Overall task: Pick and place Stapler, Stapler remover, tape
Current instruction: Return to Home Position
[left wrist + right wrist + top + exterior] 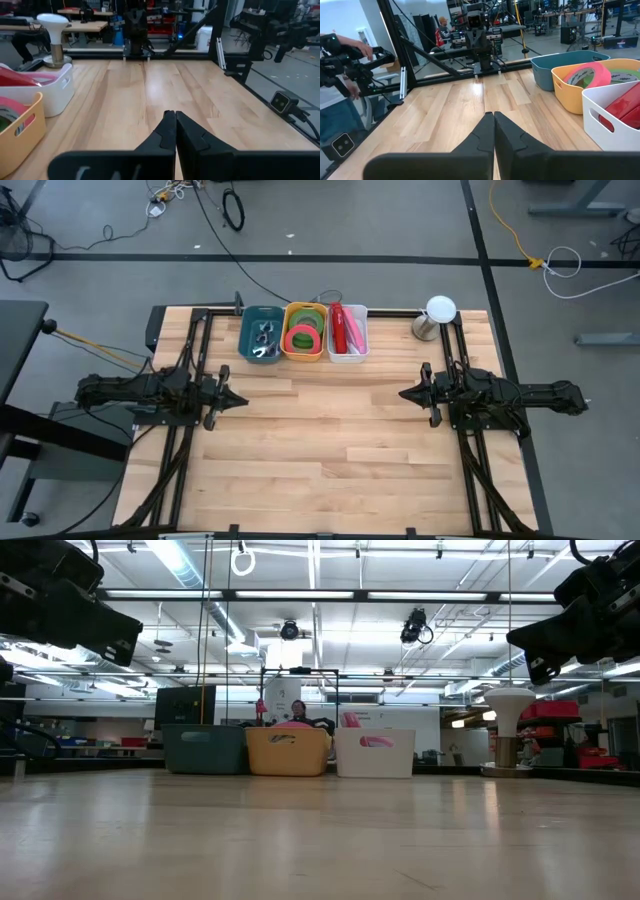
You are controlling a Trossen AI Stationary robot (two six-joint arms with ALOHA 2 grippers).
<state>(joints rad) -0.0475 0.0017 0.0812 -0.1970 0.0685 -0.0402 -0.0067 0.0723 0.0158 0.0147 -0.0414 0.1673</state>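
Three bins stand in a row at the table's far edge. The teal bin (261,334) holds metal staple removers (265,340). The yellow bin (304,332) holds a green tape roll (307,335) with a pink roll (590,75) on it. The white bin (347,332) holds a red stapler (343,328). My left gripper (242,399) is shut and empty above the table's left side. My right gripper (403,393) is shut and empty above the right side.
A white lamp-like stand (437,315) is at the far right corner of the table. Black frame rails (190,350) run along both sides. Bare wood (320,440) lies between the arms and toward the near edge. A person's sleeve (340,110) shows beyond the table.
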